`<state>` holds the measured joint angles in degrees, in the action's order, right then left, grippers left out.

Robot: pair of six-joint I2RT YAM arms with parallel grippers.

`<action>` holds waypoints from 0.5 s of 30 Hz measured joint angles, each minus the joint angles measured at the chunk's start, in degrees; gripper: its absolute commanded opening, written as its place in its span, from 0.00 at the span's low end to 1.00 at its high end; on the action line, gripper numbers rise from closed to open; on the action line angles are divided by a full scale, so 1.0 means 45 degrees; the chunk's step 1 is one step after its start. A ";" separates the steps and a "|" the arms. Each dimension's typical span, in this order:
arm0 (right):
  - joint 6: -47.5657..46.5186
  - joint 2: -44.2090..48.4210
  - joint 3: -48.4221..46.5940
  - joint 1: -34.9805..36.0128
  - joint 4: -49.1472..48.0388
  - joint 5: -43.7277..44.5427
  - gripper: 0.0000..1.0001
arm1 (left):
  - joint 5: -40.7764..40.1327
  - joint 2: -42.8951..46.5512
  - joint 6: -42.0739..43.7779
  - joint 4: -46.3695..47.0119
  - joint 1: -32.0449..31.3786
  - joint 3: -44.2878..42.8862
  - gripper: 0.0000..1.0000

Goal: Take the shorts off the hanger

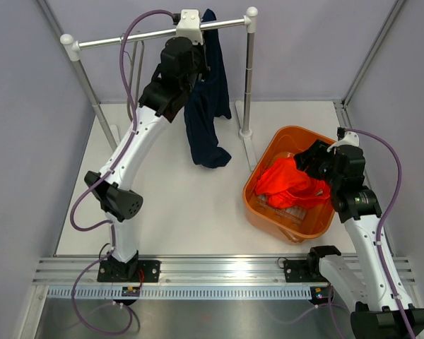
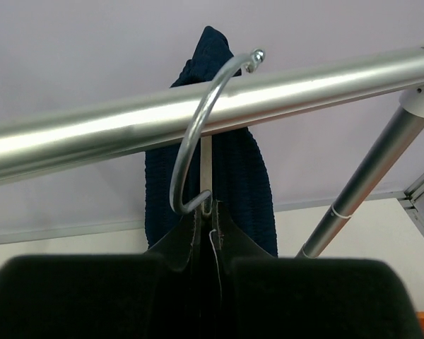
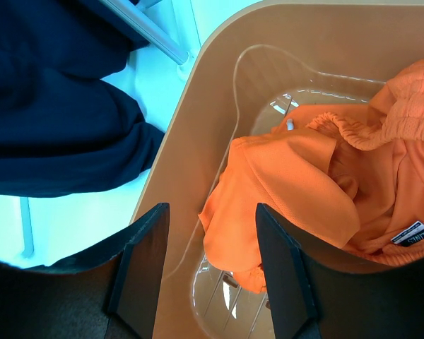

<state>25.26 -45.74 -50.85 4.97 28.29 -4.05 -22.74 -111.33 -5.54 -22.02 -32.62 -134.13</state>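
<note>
Navy shorts [image 1: 208, 113] hang from the metal rail [image 1: 120, 40] above the table. In the left wrist view the shorts [image 2: 237, 176] drape behind the rail [image 2: 92, 134]. The hanger's metal hook [image 2: 191, 141] curls over the rail. My left gripper [image 2: 206, 215] is shut just below the hook, pinching the hanger's pale neck. What else lies between the pads is too dark to tell. From above, the left gripper [image 1: 196, 55] sits right under the rail beside the shorts. My right gripper [image 3: 210, 212] is open and holds nothing, hovering over the basket.
An orange basket [image 1: 268, 152] on the right holds orange shorts [image 1: 290, 183], seen close in the right wrist view [image 3: 304, 176] against the basket wall [image 3: 191, 141]. The rack's upright post [image 1: 249, 78] and its foot [image 1: 244, 133] stand between the navy shorts and the basket.
</note>
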 measured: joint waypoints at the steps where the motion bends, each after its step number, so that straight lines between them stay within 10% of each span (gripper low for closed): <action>1: 0.0000 0.0000 0.0000 0.0000 0.0000 0.0000 0.61 | 0.0053 0.0083 0.0073 -0.0087 0.0000 0.0005 0.00; 15: -0.0005 -0.0019 0.0000 0.0000 -0.0034 0.0005 0.61 | 0.0335 0.1064 0.0345 -0.1700 0.0000 0.0015 0.00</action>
<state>25.23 -45.82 -50.85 4.97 28.14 -4.03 -21.23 -106.54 -3.99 -29.67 -32.62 -134.06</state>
